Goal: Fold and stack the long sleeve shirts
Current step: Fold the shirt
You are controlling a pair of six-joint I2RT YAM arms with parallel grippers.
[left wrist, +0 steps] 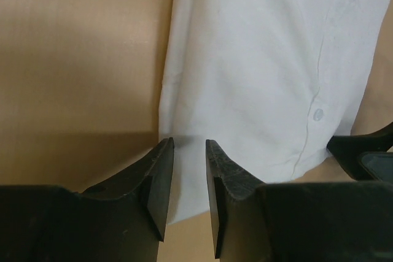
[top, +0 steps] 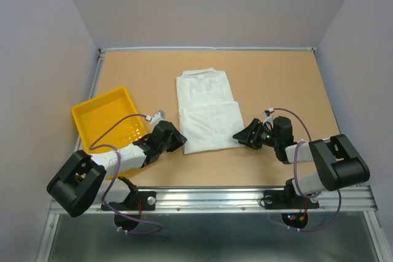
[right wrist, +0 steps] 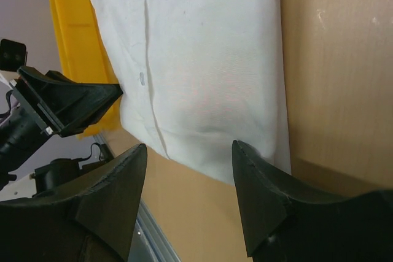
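One long sleeve shirt (top: 207, 108), white and folded into a rectangle with the collar at the far end, lies mid-table. My left gripper (top: 181, 141) is low at its near left corner. In the left wrist view its jaws (left wrist: 189, 145) stand a narrow gap apart, with the shirt's corner (left wrist: 264, 59) showing beyond them and nothing pinched. My right gripper (top: 238, 134) is at the near right corner. Its jaws (right wrist: 189, 146) are wide open over the shirt's edge (right wrist: 202, 59).
A yellow tray (top: 101, 115) sits at the left, beside the left arm, and shows behind the shirt in the right wrist view (right wrist: 70, 35). Grey walls enclose the table on three sides. A metal rail (top: 215, 197) runs along the near edge.
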